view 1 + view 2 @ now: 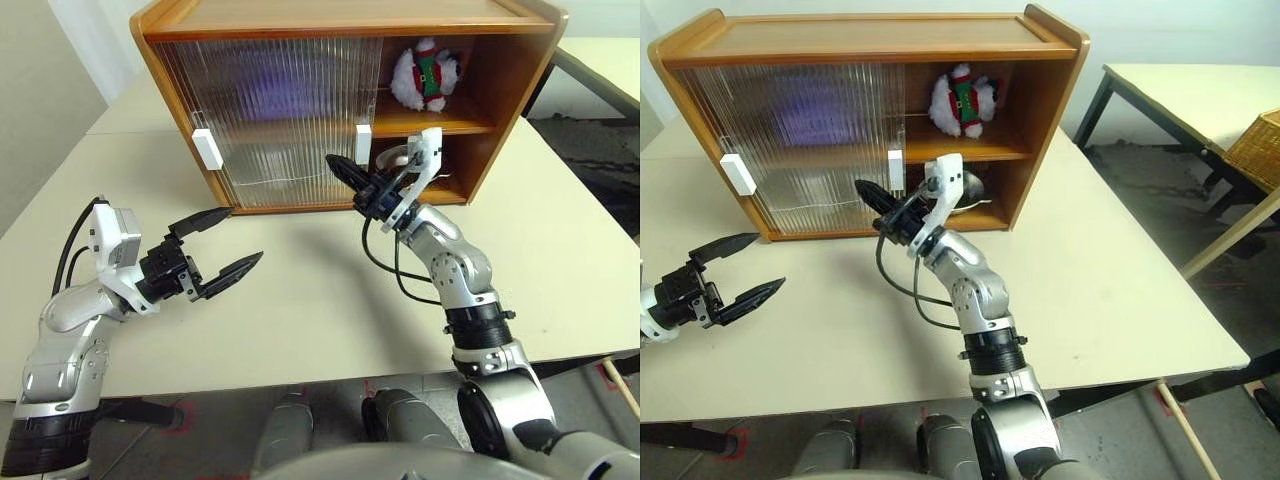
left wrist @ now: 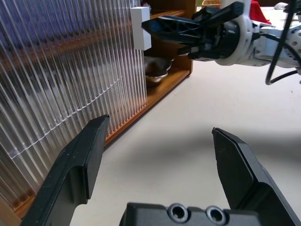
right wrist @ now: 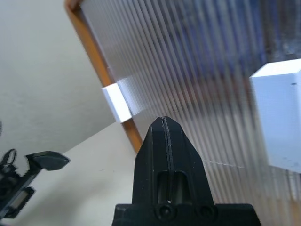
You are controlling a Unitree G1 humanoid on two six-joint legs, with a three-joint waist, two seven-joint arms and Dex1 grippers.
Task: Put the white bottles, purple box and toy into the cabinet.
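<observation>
Already the toy [image 1: 424, 75] is sitting on the cabinet's [image 1: 300, 20] upper shelf — soft, light, best pinched at its body; right gripper [image 1: 338, 166] is pointing pressed together, left gripper [image 1: 222, 246] is waiting spread.

Wooden cabinet [image 1: 500, 75], ribbed translucent doors [image 1: 270, 110]

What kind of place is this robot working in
Probably a lab or workshop test area, not a home: a wooden cabinet sits directly on a plain cream table, another bare table stands nearby, and red tape marks are on the floor.
</observation>
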